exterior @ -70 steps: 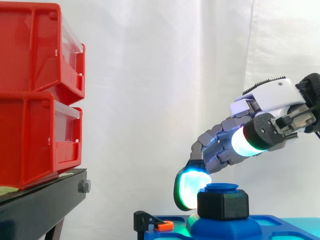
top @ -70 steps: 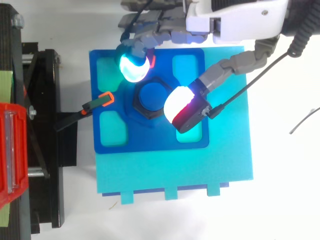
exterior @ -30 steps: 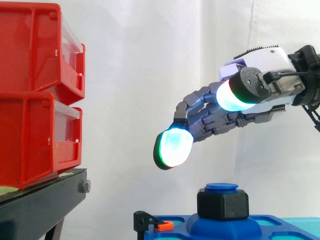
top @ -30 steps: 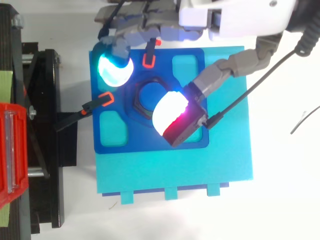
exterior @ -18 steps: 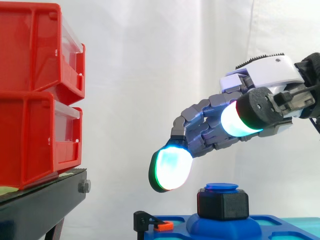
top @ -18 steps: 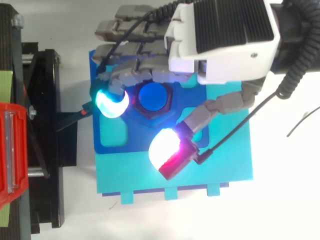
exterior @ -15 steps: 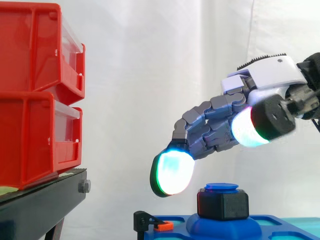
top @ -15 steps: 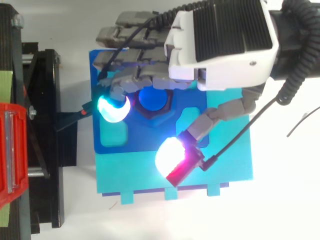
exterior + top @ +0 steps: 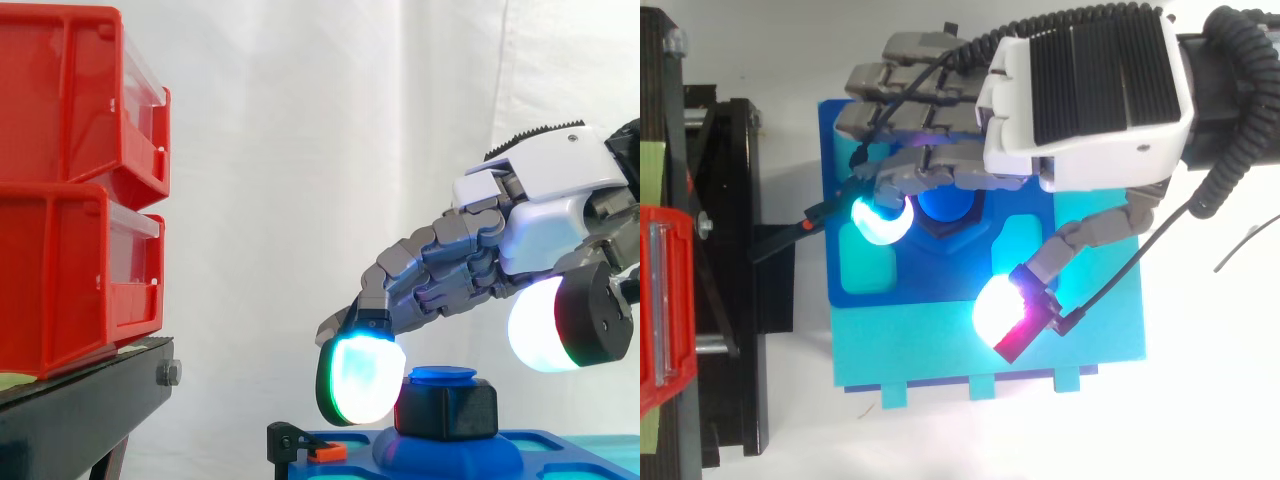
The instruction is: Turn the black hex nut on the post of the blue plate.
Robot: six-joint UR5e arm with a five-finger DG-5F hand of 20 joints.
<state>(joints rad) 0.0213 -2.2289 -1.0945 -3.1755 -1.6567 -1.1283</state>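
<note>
The black hex nut (image 9: 446, 408) sits on the blue post (image 9: 443, 375), which rises from the blue plate (image 9: 940, 275). My hand (image 9: 1090, 95) hovers over the post from the right, its fingers stretched out and slightly bent across the nut. One glowing cyan fingertip (image 9: 358, 378) hangs beside the nut's left side, close to it or just touching. The thumb pad (image 9: 1002, 310) glows white and red, spread well away over the plate's near edge. From above, the fingers hide only part of the nut (image 9: 931, 231). The hand is open and holds nothing.
Two stacked red bins (image 9: 75, 190) stand on a black stand (image 9: 80, 415) at the left. A black bracket with an orange clip (image 9: 322, 452) reaches from the stand to the plate's left edge. The plate rests on a cyan base (image 9: 1080, 350).
The hand lifted off the nut, swung over the post, and has come down again. Its fingertip dropped to nut height on the left, and the thumb moved out over the plate's near edge.
</note>
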